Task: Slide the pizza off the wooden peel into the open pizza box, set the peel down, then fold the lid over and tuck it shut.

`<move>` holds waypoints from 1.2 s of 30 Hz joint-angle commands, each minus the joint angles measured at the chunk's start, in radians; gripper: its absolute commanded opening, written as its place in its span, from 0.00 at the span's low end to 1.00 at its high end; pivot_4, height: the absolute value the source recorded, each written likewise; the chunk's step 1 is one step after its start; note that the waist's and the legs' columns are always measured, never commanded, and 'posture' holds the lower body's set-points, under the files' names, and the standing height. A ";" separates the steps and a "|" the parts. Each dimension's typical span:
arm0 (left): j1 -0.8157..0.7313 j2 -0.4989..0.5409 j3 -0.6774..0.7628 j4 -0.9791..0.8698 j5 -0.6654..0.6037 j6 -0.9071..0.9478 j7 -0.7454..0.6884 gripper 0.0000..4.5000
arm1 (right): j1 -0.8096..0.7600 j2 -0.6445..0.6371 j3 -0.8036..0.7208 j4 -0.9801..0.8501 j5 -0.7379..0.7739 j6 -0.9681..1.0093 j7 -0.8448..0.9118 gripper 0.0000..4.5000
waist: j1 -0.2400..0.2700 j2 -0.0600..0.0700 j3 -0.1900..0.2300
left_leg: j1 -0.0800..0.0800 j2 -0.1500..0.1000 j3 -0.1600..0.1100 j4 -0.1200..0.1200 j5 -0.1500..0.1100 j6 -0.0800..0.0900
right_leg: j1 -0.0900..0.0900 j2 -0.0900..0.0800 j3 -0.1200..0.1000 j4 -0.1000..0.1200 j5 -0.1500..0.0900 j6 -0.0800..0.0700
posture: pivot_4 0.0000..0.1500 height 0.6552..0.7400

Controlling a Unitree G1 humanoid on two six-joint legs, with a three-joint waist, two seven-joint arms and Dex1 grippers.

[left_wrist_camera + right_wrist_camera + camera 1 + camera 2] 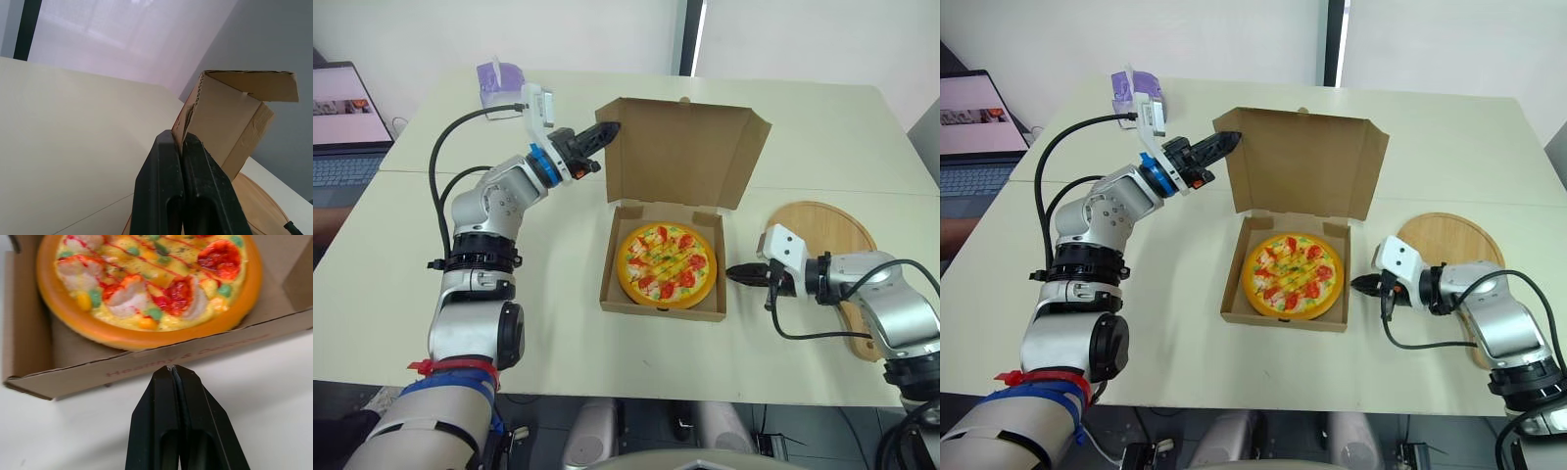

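The pizza (667, 265) lies flat in the base of the pizza box (661, 305), and the wooden peel (822, 227) rests on the desk (558, 343) to the box's right, so I judge only the closing is left. The lid (680, 147) stands upright behind the pizza, its hinge running left to right along the base's rear wall; it has to swing forward, toward the robot. The left claw (605, 131) is at the lid's upper left corner, its 2 fingers pinching the cardboard edge there, so that arm is nearer. The right claw (736, 272), pressed together and empty, points at the box's right wall from just beside it, well below the lid's top.
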State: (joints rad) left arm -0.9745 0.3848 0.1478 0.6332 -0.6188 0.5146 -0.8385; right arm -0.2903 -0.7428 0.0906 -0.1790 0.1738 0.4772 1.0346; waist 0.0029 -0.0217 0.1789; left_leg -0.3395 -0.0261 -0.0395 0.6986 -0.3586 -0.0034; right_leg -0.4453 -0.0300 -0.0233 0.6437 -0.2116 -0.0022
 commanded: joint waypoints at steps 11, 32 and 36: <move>-0.039 -0.025 0.057 -0.069 0.026 -0.074 0.015 0.00 | -0.206 0.153 -0.239 0.147 0.025 -0.132 -0.366 0.77 | -0.003 0.000 0.000 | -0.004 -0.001 0.000 0.001 0.000 -0.001 | -0.004 0.000 0.000 0.002 0.000 0.000 | 1.00 1.00; -0.002 -0.046 0.059 -0.136 0.036 -0.045 0.032 0.00 | -0.372 0.272 -0.282 0.060 0.214 0.057 -0.482 0.96 | -0.005 0.000 0.000 | -0.009 -0.001 0.002 0.002 0.001 0.000 | -0.010 0.000 0.002 0.004 0.001 -0.001 | 1.00 1.00; -0.001 -0.044 0.059 -0.126 0.044 -0.052 0.037 0.00 | -0.346 0.263 -0.278 0.031 0.226 0.049 -0.469 0.70 | -0.005 0.000 0.000 | -0.009 -0.001 0.002 0.002 0.001 0.000 | -0.010 0.000 0.002 0.005 0.001 -0.001 | 1.00 1.00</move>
State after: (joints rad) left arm -0.9643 0.3356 0.1953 0.5473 -0.5781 0.4776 -0.7982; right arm -0.6387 -0.4639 -0.1732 -0.0942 0.3781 0.5401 0.5629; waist -0.0024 -0.0215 0.1787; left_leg -0.3485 -0.0268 -0.0373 0.7002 -0.3579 -0.0032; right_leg -0.4558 -0.0302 -0.0215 0.6485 -0.2104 -0.0035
